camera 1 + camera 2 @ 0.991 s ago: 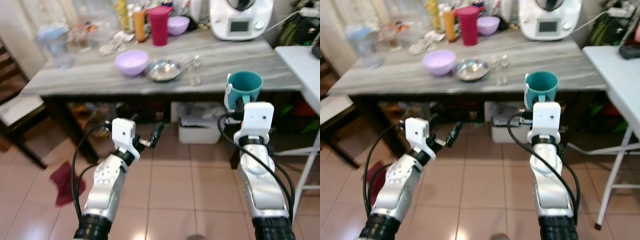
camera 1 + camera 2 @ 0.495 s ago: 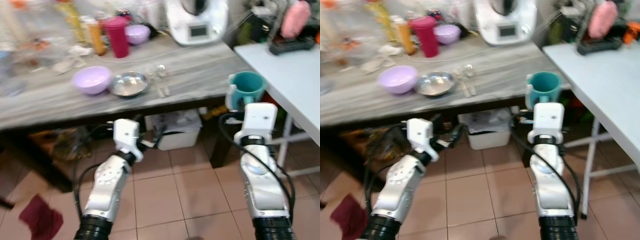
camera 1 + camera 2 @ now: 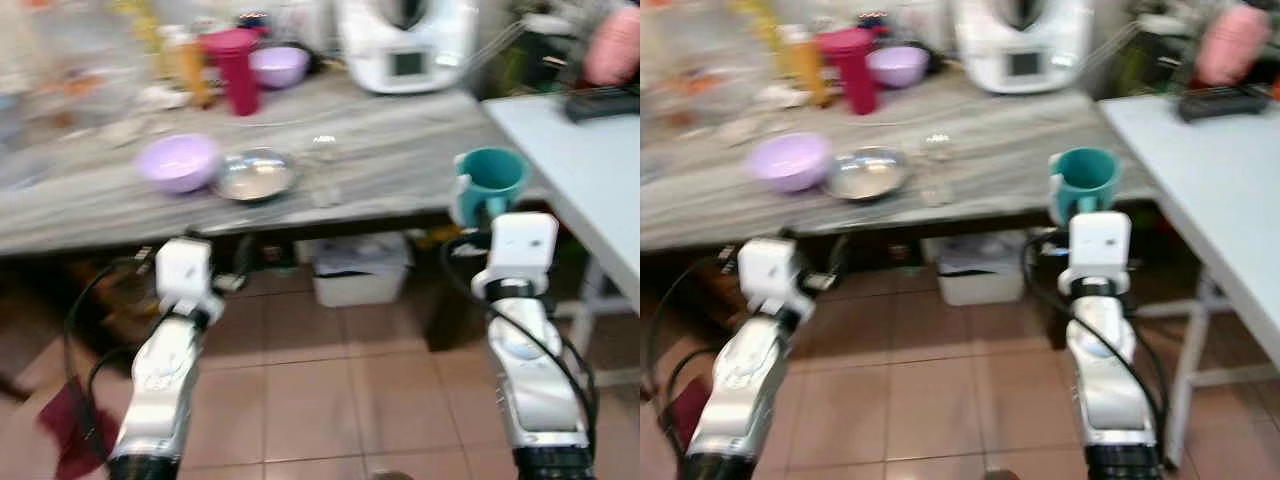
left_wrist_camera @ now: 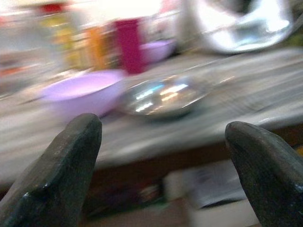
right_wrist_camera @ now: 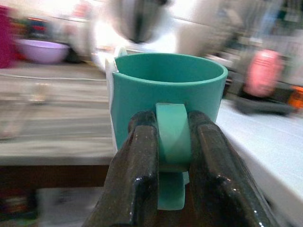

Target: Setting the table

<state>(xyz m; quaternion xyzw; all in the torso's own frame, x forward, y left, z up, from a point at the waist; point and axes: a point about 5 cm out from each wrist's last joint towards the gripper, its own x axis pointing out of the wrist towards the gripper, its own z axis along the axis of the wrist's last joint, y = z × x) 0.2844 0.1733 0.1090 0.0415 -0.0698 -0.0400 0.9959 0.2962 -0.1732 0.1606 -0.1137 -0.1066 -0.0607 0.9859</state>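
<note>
Two lilac bowls (image 3: 178, 160) (image 3: 277, 65), one steel bowl (image 3: 254, 176), one teal mug (image 3: 490, 181), one red tumbler (image 3: 232, 68).

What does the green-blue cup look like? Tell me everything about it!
The teal cup is round and smooth, maybe plastic, with an open top, and it stands upright. A loop handle sticks out of its side, and the right claw squeezes that handle between its two black fingers. A white strip runs down one side. The cup is held up in the air, in front of the grey table's edge. It looks empty inside.
</note>
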